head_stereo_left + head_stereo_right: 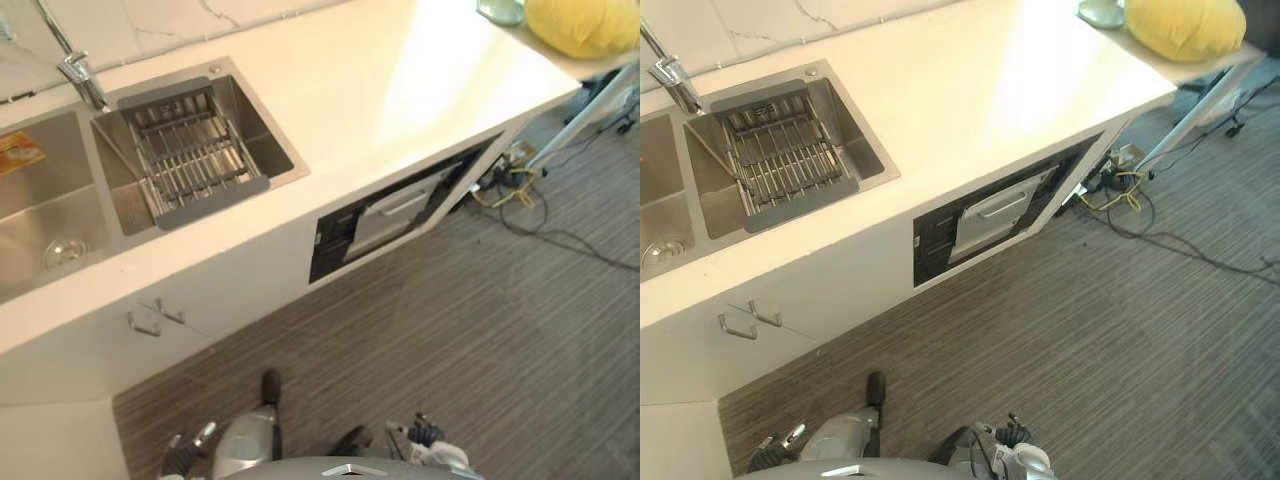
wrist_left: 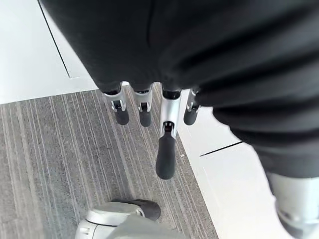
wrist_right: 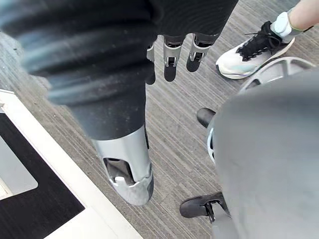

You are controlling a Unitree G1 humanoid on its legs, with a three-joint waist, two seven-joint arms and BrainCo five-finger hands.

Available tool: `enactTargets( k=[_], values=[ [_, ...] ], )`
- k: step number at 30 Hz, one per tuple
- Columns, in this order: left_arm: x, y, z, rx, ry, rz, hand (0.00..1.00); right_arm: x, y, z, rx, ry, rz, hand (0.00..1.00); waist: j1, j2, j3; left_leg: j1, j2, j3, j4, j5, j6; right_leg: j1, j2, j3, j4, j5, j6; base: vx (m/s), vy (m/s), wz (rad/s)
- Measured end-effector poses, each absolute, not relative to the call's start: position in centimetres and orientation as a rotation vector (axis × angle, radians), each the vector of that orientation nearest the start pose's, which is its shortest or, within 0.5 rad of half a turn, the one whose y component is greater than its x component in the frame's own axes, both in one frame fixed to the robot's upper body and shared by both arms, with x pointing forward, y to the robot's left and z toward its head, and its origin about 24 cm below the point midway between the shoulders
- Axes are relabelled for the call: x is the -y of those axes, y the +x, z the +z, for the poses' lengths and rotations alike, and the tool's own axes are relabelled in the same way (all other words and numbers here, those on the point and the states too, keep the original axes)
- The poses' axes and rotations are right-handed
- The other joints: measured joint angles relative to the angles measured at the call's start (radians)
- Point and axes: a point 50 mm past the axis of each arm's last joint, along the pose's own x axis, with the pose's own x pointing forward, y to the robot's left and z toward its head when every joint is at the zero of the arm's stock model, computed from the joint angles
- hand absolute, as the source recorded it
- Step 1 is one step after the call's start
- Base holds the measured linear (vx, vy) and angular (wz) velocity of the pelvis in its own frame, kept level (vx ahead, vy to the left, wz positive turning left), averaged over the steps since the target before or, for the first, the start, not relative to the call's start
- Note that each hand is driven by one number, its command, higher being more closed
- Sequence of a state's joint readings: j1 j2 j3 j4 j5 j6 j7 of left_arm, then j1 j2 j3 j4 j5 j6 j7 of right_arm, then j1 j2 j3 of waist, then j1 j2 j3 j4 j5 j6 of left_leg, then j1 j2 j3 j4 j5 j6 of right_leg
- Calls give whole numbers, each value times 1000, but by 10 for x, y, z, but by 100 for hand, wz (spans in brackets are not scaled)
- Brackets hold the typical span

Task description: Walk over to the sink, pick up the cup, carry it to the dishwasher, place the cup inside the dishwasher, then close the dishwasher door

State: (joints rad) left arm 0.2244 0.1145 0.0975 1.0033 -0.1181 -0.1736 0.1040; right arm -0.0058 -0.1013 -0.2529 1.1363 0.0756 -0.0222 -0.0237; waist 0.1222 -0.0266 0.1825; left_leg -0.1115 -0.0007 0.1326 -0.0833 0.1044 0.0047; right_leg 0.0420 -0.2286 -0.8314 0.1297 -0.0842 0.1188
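Kitchen scene: a white worktop (image 1: 400,90) over white cabinets, with grey striped floor (image 1: 450,340) in front. The cup is not certain. A clear round shape (image 1: 62,252) lies on the bottom of the left basin of the sink (image 1: 265,140), toward the worktop's left end, and I cannot tell whether it is the cup or a drain. An orange flat thing (image 1: 20,152) sits in the same basin, nearer the back edge. A wire rack (image 1: 190,155) with a grey frame sits across the right basin. The faucet (image 1: 80,75) stands at the back edge between the two basins.

The dishwasher (image 1: 395,215) is built into the cabinet front below the worktop's front edge, right of the sink. It has a silver door with a bar handle inside a black surround, and I cannot tell whether the door is ajar. Two small cabinet handles (image 1: 155,318) show on the front below the sink.

The left robot hand (image 2: 166,149) hangs low over the floor by the cabinet base, fingers straight and released, holding nothing. The right robot hand (image 3: 169,59) also hangs over the floor, fingers loose and empty, well apart from the sink and the dishwasher.

A yellow soft lump (image 1: 580,25) lies at the worktop's far right end, with a pale green thing (image 1: 500,10) just beside it. Cables (image 1: 520,190) lie on the floor below that end. A person's white shoe (image 3: 254,47) stands on the floor past the right robot hand.
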Motion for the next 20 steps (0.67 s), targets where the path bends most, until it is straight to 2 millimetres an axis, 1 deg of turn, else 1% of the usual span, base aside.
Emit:
enactTargets(
  k=[1, 2, 3, 4, 5, 6, 7, 8, 9, 10, 11, 12, 13, 14, 15, 16, 17, 18, 19, 20],
  values=[
    [-220, 58, -157, -1032, 19, 366, 0, 216, 109, -158, -1083, 109, -346, 0, -2, -2, -1, 4, -5, -1, 0, -3, 5, 2, -8, -2, 10, -6, 4, 88, 51, 22],
    [-221, 57, -157, -1038, 14, 376, 0, 215, 107, -159, -1085, 132, -364, 0, -11, -13, -5, 23, -25, -5, 0, -20, 25, 15, -41, -6, 53, -31, 26, 105, 60, 27],
    [-222, 55, -157, -1046, 7, 385, 0, 216, 106, -159, -1078, 139, -375, 0, -17, -23, -9, 42, -43, -21, -1, -41, 36, 28, -79, -1, 129, -36, 37, 120, 35, 31],
    [-220, 55, -158, -1051, -1, 388, 0, 218, 106, -158, -1071, 137, -380, 0, -19, -19, -8, 55, -51, -30, -1, -44, 38, 24, -104, 20, 185, -36, 35, 181, 109, 45],
    [-218, 55, -159, -1060, 4, 382, 0, 220, 108, -157, -1058, 133, -384, 0, -34, -10, -18, 69, -58, -58, 1, -49, 46, -6, -127, 119, 294, -12, -1, 136, 86, 53],
    [-217, 55, -159, -1060, 10, 374, 0, 221, 109, -156, -1048, 136, -392, 0, -41, -3, -22, 80, -59, -78, 5, -51, 50, -23, -131, 181, 349, 7, -25, 282, 160, 84],
    [-213, 59, -159, -1056, 15, 351, 0, 222, 108, -155, -1035, 143, -404, 0, -52, 14, -22, 106, -55, -135, 21, -54, 62, -72, -132, 311, 463, 27, -53, 264, 30, 117],
    [-215, 66, -159, -1057, 27, 338, 0, 220, 110, -154, -1013, 144, -402, 0, -74, 19, -22, 105, -43, -203, 48, -67, 69, -86, -73, 403, 474, -87, -35, 304, 16, 133],
    [-216, 69, -158, -1054, 29, 339, 0, 220, 111, -154, -1005, 143, -399, 0, -83, 17, -23, 107, -40, -239, 55, -72, 69, -90, -36, 432, 460, -125, -37, 205, -78, 164],
    [-217, 75, -157, -1054, 32, 336, 0, 220, 109, -154, -999, 138, -401, 0, -95, 14, -24, 117, -38, -308, 60, -78, 65, -108, 29, 481, 418, -172, -51, 194, -93, 167],
    [-217, 81, -157, -1061, 31, 327, 0, 221, 105, -154, -997, 132, -412, 0, -100, 13, -22, 135, -39, -372, 60, -82, 61, -131, 79, 520, 376, -192, -53, 188, -109, 160],
    [-216, 83, -158, -1065, 31, 324, 0, 222, 103, -154, -995, 127, -417, 0, -101, 14, -21, 145, -40, -394, 60, -88, 61, -146, 96, 540, 360, -195, -54, 225, -190, 167],
    [-216, 82, -159, -1091, 34, 320, 0, 224, 99, -154, -987, 95, -411, 0, -112, 13, -21, 177, -44, -459, 61, -102, 59, -182, 128, 614, 320, -191, -56, 150, -142, 130],
    [-216, 81, -159, -1096, 32, 323, 0, 224, 97, -154, -985, 89, -411, 0, -116, 12, -21, 184, -47, -477, 63, -108, 55, -190, 133, 640, 300, -181, -54, 193, -259, 170],
    [-222, 81, -158, -1092, 18, 347, 0, 221, 88, -156, -995, 76, -410, 0, -121, -20, -28, 182, -65, -436, 105, -162, 44, -192, 122, 713, 209, -120, -43, 100, -201, 121],
    [-228, 80, -157, -1086, 15, 367, 0, 214, 84, -157, -1005, 85, -404, 0, -121, -46, -31, 174, -66, -365, 133, -185, 27, -187, 101, 733, 174, -69, -47, 187, -335, 127],
    [-229, 77, -158, -1094, -10, 402, 0, 209, 79, -159, -1022, 99, -403, 0, -116, -66, -31, 179, -60, -322, 168, -204, -3, -182, 82, 717, 210, -20, -48, 215, -248, 67],
    [-222, 73, -160, -1102, -48, 418, 0, 217, 75, -158, -1024, 70, -414, 0, -110, -44, -39, 176, -30, -265, 190, -217, -22, -173, 96, 700, 204, -30, -57, 192, -194, 37],
    [-219, 71, -161, -1108, -65, 429, 0, 219, 75, -158, -1021, 62, -413, 0, -106, -30, -40, 180, -17, -257, 188, -220, -27, -165, 103, 695, 196, -32, -60, 241, -143, 11],
    [-214, 69, -162, -1114, -83, 431, 0, 223, 76, -156, -1015, 51, -414, 0, -110, -4, -40, 181, -1, -251, 182, -224, -36, -148, 120, 679, 171, -30, -63, 136, -83, 4]
  ],
)
